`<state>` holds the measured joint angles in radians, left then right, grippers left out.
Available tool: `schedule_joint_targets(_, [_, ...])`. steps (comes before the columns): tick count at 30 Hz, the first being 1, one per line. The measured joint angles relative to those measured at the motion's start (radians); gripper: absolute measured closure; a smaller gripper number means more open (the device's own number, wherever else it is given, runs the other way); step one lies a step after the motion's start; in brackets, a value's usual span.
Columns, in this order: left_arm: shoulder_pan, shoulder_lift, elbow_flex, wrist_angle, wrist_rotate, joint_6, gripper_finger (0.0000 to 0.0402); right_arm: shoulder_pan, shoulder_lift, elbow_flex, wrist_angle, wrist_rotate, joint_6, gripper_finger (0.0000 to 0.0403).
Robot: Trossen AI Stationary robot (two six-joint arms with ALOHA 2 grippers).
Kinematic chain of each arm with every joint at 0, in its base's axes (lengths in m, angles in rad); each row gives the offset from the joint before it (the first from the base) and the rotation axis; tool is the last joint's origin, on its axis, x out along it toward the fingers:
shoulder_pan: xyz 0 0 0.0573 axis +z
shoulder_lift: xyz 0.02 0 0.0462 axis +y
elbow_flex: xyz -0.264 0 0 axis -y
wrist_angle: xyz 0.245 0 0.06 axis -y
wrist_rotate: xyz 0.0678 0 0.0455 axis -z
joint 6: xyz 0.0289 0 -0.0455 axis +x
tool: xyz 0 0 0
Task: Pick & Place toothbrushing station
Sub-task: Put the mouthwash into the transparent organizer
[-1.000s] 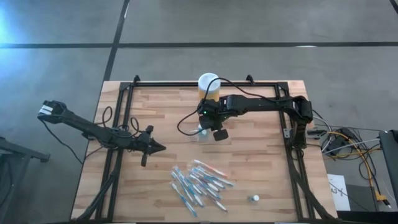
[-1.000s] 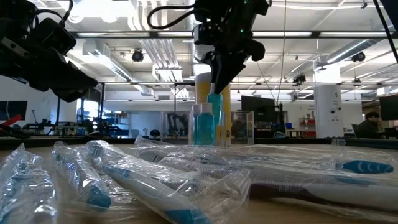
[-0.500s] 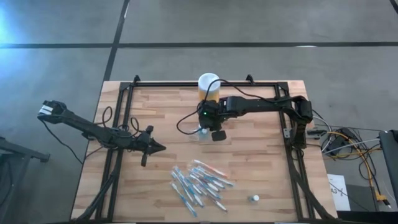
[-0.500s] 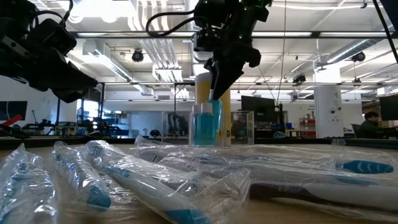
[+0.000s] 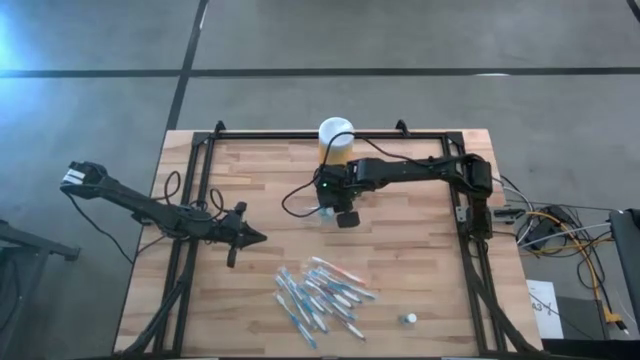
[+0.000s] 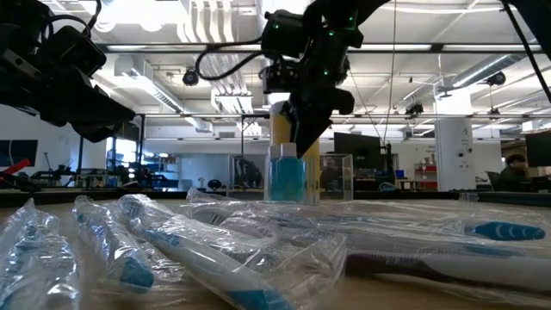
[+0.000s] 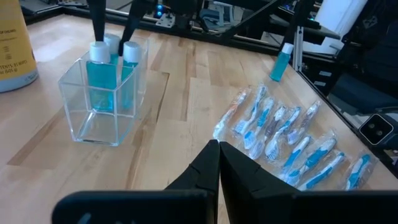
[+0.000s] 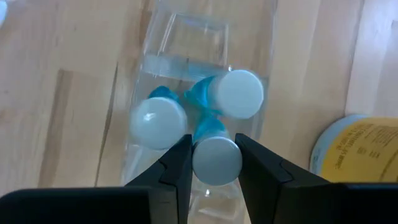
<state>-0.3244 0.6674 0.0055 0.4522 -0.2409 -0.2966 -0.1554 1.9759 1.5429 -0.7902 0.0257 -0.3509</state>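
Observation:
The toothbrushing station is a small clear plastic holder (image 7: 106, 93) standing on the wood at mid-table (image 5: 324, 213). It holds three blue bottles with white caps (image 8: 160, 122). My right gripper (image 8: 216, 163) is above it, pointing down, shut on the cap of one bottle (image 6: 285, 153). My left gripper (image 7: 217, 152) is shut and empty, above the table's left part (image 5: 255, 237), well clear of the holder. My right gripper pinches the white cap (image 8: 216, 155) of one blue bottle between its two fingers (image 8: 177, 165), one on each side of the cap. The fingers come from above, pointing down. The bottle stands upright, its body down inside the clear holder beside the other two.
A yellow jar with a white lid (image 5: 336, 140) stands just beyond the holder. Several wrapped toothbrushes (image 5: 320, 295) lie in a heap toward the near edge. A small blue bottle (image 5: 409, 319) stands at the near right. A black frame (image 5: 300, 133) runs around the table.
My right gripper has gone down and a little toward the table's left edge with the blue bottle. The bottle stood higher than its neighbours a second ago and has sunk into the holder level with them.

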Motion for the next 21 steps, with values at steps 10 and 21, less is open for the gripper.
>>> schedule_joint_targets(10, [0.000, 0.000, 0.000, 0.000, 0.000, -0.003, 0.0388, -0.004, 0.009, 0.057, -0.049, 0.001, 0.010, 0.0233])
schedule_joint_targets(21, [0.000, 0.000, 0.000, 0.000, 0.000, -0.021, 0.0388, -0.007, -0.171, 0.088, -0.141, 0.055, 0.071, 0.0200])
